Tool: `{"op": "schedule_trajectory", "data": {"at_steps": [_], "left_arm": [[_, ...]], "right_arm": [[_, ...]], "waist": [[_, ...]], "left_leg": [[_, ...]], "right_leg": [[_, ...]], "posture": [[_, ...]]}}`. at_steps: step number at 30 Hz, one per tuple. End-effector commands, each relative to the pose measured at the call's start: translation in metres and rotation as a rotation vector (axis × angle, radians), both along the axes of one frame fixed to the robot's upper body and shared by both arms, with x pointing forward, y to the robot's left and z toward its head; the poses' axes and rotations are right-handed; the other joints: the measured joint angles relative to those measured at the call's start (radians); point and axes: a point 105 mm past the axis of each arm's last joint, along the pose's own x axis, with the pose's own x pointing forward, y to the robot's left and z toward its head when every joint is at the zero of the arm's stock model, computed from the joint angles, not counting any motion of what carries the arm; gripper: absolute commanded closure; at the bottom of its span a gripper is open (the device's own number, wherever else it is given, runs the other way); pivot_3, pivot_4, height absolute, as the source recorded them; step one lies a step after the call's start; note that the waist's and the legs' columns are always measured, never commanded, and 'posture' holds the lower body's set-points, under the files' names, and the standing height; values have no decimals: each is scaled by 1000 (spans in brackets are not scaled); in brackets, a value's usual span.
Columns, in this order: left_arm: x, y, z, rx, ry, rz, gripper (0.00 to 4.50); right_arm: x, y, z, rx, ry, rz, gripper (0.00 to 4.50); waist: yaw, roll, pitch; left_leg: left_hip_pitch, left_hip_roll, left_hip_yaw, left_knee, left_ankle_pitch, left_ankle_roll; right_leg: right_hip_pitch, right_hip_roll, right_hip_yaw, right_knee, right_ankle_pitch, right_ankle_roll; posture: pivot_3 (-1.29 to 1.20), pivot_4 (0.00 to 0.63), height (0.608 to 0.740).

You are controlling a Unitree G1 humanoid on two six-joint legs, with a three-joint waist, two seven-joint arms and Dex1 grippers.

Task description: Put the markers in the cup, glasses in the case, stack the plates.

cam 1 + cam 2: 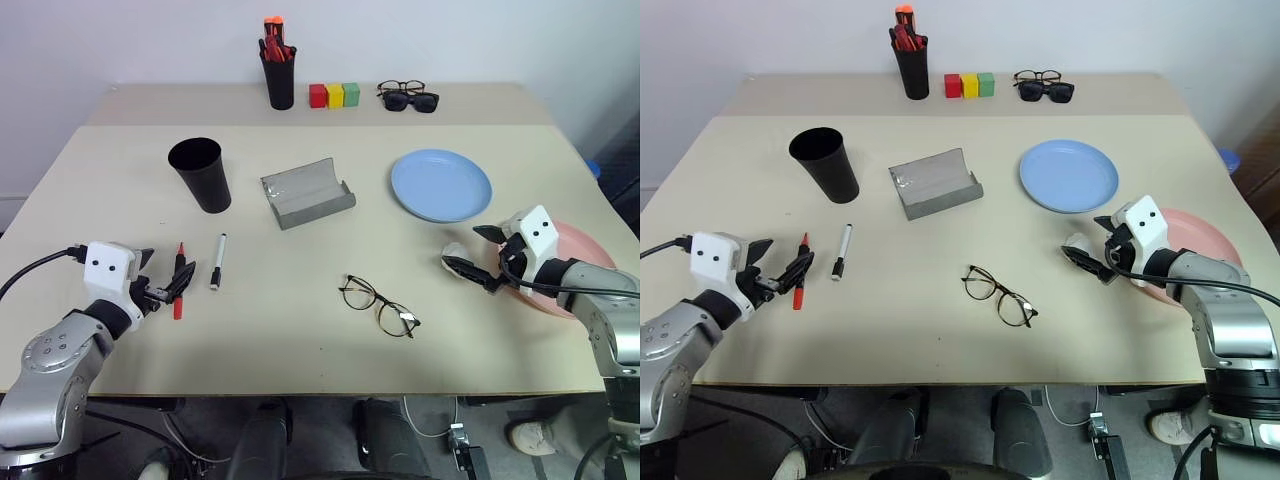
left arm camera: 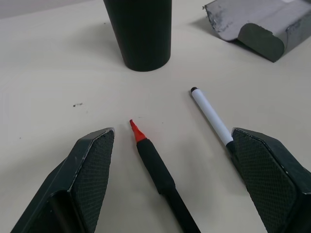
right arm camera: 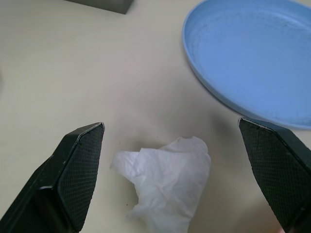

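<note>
Tabletop seen from the head camera, left to right. The left gripper (image 1: 165,282) lies low over the table's (image 1: 300,330) near left part with its two fingers spread wide and nothing between them but the red marker (image 1: 179,285), which rests flat on the surface — the wrist view shows its red tip and black grip midway between the pads, touching neither. Just beside it lies the white marker (image 1: 217,262), black cap toward the robot, close to one finger (image 2: 265,170). Beyond both stands the black cup (image 1: 201,174), upright and open-mouthed. Against the far wall stands a narrower black pen holder (image 1: 280,78) filled with red and orange-topped pens. The grey case (image 1: 306,192) lies open near the table's middle, hollow side up. Behind it, three small blocks (image 1: 334,95) — red, yellow, green — sit in a row, with two more pairs of spectacles (image 1: 408,96) beside them. The wire-framed glasses (image 1: 379,305) rest on the near middle, folded. The light blue plate (image 1: 441,184) lies to the right of the case. The right gripper (image 1: 478,254) is likewise released, fingers wide apart, straddling a crumpled white tissue (image 3: 165,182) without grasping it. The salmon pink plate (image 1: 585,250) lies at the right edge, partly hidden by that arm, apart from the blue one
</note>
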Motion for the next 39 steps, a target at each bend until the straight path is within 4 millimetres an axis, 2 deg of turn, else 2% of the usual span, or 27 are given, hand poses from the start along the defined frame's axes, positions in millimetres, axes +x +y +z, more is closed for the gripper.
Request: {"op": "schedule_trajectory", "data": {"at_steps": [1,5,9,11,13,16,18,21,25,28,31,34,35,36,37,38,39], "left_arm": [[5,3,8,22,-43,24,538],[10,12,8,44,-39,96,538],[15,19,3,64,25,187,538],[17,17,-5,37,112,243,10],[17,18,-11,21,178,284,10],[23,14,-12,-27,234,356,10],[26,8,-13,-89,257,356,10],[26,3,-20,-82,329,366,10],[26,7,-31,-62,423,411,10],[26,13,-32,-52,453,460,747],[28,17,-28,-49,439,475,2147],[30,26,-25,-55,409,512,3765],[31,29,-23,-64,396,523,4228],[34,32,-18,-80,364,529,4466],[40,35,-5,-85,282,533,4466],[49,43,20,-104,133,562,4466],[57,50,56,-114,-71,584,4466]], "right_arm": [[4,8,21,-4,-81,24,0],[6,30,29,36,-99,103,0],[-1,80,28,63,-83,281,0],[-4,115,21,40,-86,371,0],[-7,138,18,37,-99,417,0],[-16,169,23,132,-98,473,0],[-23,181,20,159,-89,492,0],[-32,191,18,158,-79,523,0],[-37,199,16,168,-73,533,0],[-38,201,14,171,-73,532,0],[-39,203,14,176,-74,536,0],[-39,206,14,181,-78,544,0],[-39,206,14,180,-79,544,0],[-39,207,15,181,-82,545,0],[-39,207,16,184,-86,544,0],[-38,207,19,188,-95,541,0],[-36,207,21,192,-103,536,0]], "waist": [[-1,0,0],[-2,0,0],[-4,0,0],[-4,0,0],[-4,0,0],[0,-1,1],[4,-3,0],[-1,-3,0],[-6,-3,0],[-6,-3,0],[-9,-3,0],[-12,-3,0],[-13,-3,0],[-13,-3,0],[-13,-3,0],[-11,-3,0],[-6,-4,0]], "left_leg": [[0,0,0,0,0,0],[0,0,0,0,0,0],[0,0,0,0,0,0],[0,0,-1,0,0,0],[0,0,-1,0,0,0],[0,0,-1,0,0,0],[0,-1,-3,1,0,0],[0,-1,-3,1,0,0],[1,-1,-3,1,0,0],[1,-1,-3,1,0,-1],[2,-1,-3,0,0,-1],[2,-1,-3,0,0,-1],[2,-1,-3,0,0,-1],[2,-1,-3,0,0,-1],[2,-1,-3,0,0,-1],[2,-1,-3,0,0,-1],[2,-1,-3,0,0,-1]], "right_leg": [[0,0,0,0,0,0],[0,0,0,0,0,1],[0,0,0,0,2,3],[0,1,0,1,2,3],[0,1,0,1,2,4],[0,1,0,2,2,4],[0,0,-1,2,2,4],[0,0,-1,2,2,4],[0,1,-1,4,2,4],[0,1,-1,4,2,4],[0,1,-1,4,2,4],[0,1,-1,5,2,4],[0,1,-1,5,2,4],[0,1,-1,5,2,4],[0,1,-1,5,2,4],[0,1,-1,5,2,4],[-1,1,-1,5,2,4]], "posture": [[0,150,740],[0,150,740],[0,150,740],[0,150,740],[0,150,740],[0,150,740],[0,150,740],[0,150,740],[0,150,740],[0,150,740],[0,150,740],[0,150,740],[0,150,740],[0,150,740],[0,150,740],[0,150,740],[0,150,740]]}}
